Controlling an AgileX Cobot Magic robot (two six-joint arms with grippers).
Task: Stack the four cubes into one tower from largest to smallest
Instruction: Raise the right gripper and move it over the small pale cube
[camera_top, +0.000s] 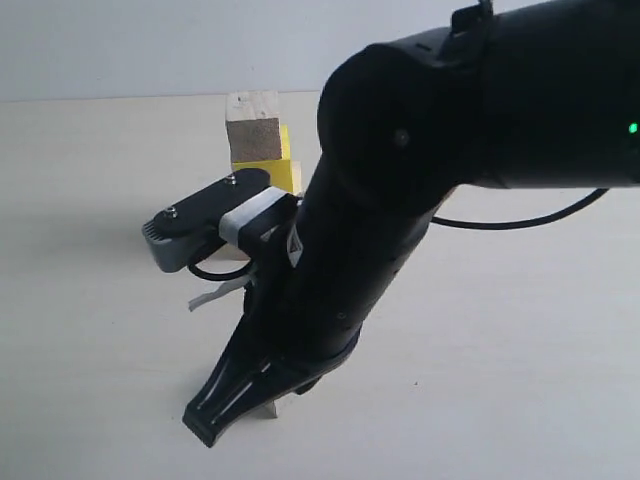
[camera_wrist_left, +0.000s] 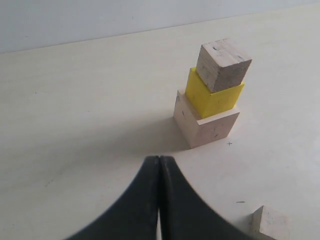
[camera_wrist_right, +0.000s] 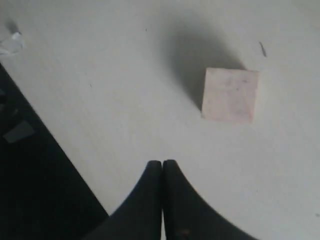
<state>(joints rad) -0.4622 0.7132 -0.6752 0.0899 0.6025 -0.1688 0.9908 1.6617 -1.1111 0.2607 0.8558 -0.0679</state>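
Note:
A tower of three cubes stands on the table: a large pale wood cube (camera_wrist_left: 207, 126) at the base, a yellow cube (camera_wrist_left: 212, 95) on it, and a small pale cube (camera_wrist_left: 223, 64) on top, each turned a little. The exterior view shows its top cube (camera_top: 252, 122) and the yellow cube (camera_top: 283, 165) behind my right arm. The smallest pale cube (camera_wrist_right: 231, 95) lies alone on the table, also at a corner of the left wrist view (camera_wrist_left: 271, 223). My right gripper (camera_wrist_right: 162, 163) hangs shut and empty short of it, pointing down (camera_top: 205, 422). My left gripper (camera_wrist_left: 159, 158) is shut and empty, well back from the tower.
The right arm's black bulk (camera_top: 400, 200) fills the middle of the exterior view and hides the tower's base. The table's edge, with dark floor (camera_wrist_right: 30, 190) beyond it, runs close to the right gripper. A white scrap (camera_wrist_right: 12, 42) lies near that edge.

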